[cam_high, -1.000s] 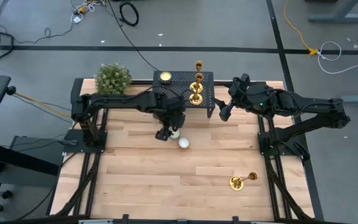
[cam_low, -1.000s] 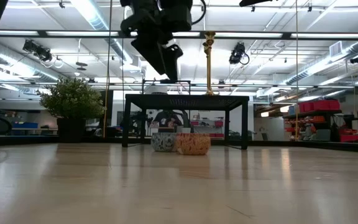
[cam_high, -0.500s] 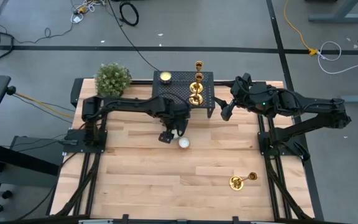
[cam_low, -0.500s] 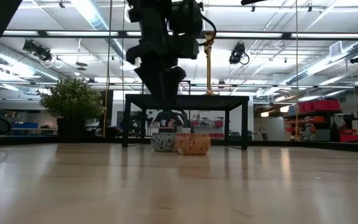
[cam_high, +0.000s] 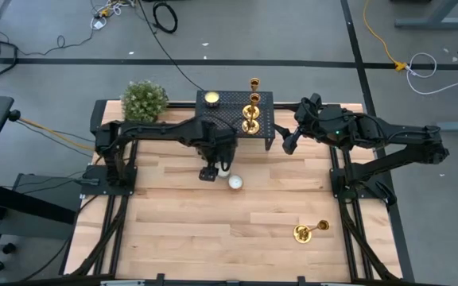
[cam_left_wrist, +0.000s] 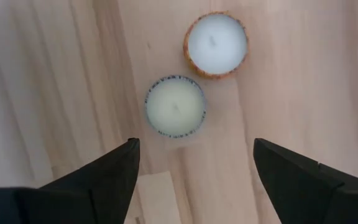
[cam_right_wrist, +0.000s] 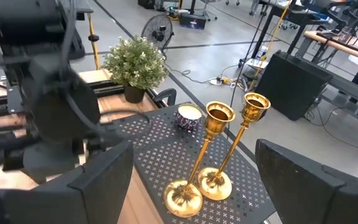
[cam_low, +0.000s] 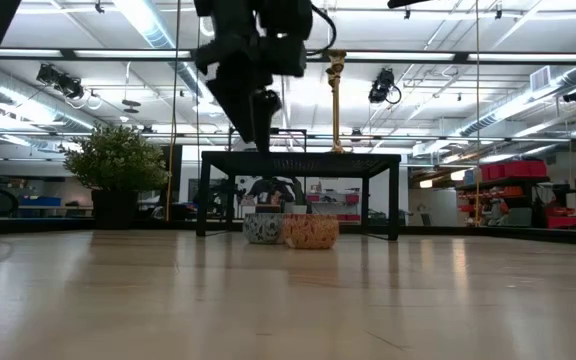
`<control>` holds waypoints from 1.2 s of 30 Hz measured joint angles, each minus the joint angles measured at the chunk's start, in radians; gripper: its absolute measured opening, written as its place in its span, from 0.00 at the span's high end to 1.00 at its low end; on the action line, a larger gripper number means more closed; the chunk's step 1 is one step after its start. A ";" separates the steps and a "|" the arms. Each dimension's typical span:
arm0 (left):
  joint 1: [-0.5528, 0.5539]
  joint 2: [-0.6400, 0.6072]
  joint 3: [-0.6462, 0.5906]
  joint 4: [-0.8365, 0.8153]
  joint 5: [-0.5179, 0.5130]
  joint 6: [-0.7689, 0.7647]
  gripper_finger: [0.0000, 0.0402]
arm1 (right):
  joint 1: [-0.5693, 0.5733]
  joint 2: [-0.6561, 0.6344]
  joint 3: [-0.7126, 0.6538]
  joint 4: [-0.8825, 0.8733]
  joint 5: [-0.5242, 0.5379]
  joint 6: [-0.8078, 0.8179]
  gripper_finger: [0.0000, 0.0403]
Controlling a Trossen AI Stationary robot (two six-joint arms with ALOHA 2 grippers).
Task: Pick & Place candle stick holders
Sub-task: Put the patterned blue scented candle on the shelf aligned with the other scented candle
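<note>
Since the earlier frame, the left gripper (cam_high: 214,169) had drawn back slightly toward the black stand (cam_high: 233,101) and descended, jaws wide apart over two candles (cam_left_wrist: 174,106) near the tabletop's middle, holding nothing. Nearest, toward the front right corner, one candle stick holder (cam_high: 309,231) stood upright. Farther back, two more candle stick holders (cam_right_wrist: 199,171) stood upright, touching at the base, on the black stand's right end at the far edge. The right gripper (cam_high: 289,141) hovered beside that end, jaws apart and empty. A small plant (cam_high: 144,100) sat near the far left corner.
</note>
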 joint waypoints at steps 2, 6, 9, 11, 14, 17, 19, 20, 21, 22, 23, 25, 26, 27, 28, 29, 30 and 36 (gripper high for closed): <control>0.000 -0.019 0.000 0.002 0.000 -0.024 0.22 | 0.000 0.000 0.000 0.000 0.000 0.000 0.16; -0.006 -0.086 -0.074 0.054 -0.001 -0.077 0.22 | 0.000 0.000 0.000 -0.003 -0.001 0.000 0.16; -0.018 -0.149 -0.192 0.151 -0.017 -0.120 0.22 | 0.000 0.000 0.000 -0.004 -0.002 0.001 0.16; -0.025 -0.190 -0.262 0.233 -0.047 -0.130 0.22 | 0.000 0.000 0.000 -0.004 -0.002 -0.001 0.16; -0.035 -0.224 -0.335 0.346 -0.090 -0.125 0.22 | 0.000 0.000 0.000 -0.005 -0.002 -0.002 0.16; -0.033 -0.231 -0.392 0.443 -0.104 -0.118 0.22 | 0.000 0.000 0.000 -0.005 -0.002 0.000 0.16; -0.029 -0.230 -0.421 0.485 -0.105 -0.112 0.22 | 0.000 0.000 0.000 -0.003 -0.004 0.000 0.16; -0.027 -0.226 -0.434 0.514 -0.105 -0.099 0.22 | 0.000 0.000 0.000 -0.004 -0.010 0.000 0.16; -0.025 -0.224 -0.453 0.545 -0.105 -0.081 0.22 | 0.000 0.000 0.000 -0.005 -0.011 0.000 0.16; -0.021 -0.224 -0.473 0.564 -0.104 -0.063 0.22 | 0.000 0.000 0.000 -0.005 -0.011 0.000 0.16; -0.017 -0.224 -0.492 0.583 -0.100 -0.044 0.22 | 0.000 0.000 0.000 -0.005 -0.011 0.001 0.16; -0.008 -0.223 -0.525 0.639 -0.090 -0.039 0.21 | 0.000 0.000 0.000 -0.004 -0.005 0.001 0.16; -0.004 -0.223 -0.535 0.641 -0.089 -0.044 0.20 | 0.000 0.000 0.000 -0.004 -0.002 0.002 0.16; 0.000 -0.223 -0.539 0.634 -0.085 -0.048 0.19 | 0.000 0.000 0.000 -0.004 -0.001 0.002 0.16; 0.002 -0.222 -0.539 0.629 -0.083 -0.049 0.17 | 0.000 0.000 0.000 -0.004 0.000 0.002 0.16; 0.003 -0.222 -0.539 0.628 -0.082 -0.048 0.16 | 0.000 0.000 0.000 -0.004 0.000 0.002 0.16; 0.003 -0.220 -0.539 0.634 -0.082 -0.044 0.14 | 0.000 0.000 0.000 -0.004 0.000 0.002 0.16; 0.002 -0.200 -0.537 0.694 -0.050 -0.009 0.03 | 0.000 0.000 0.000 -0.004 0.000 0.004 0.16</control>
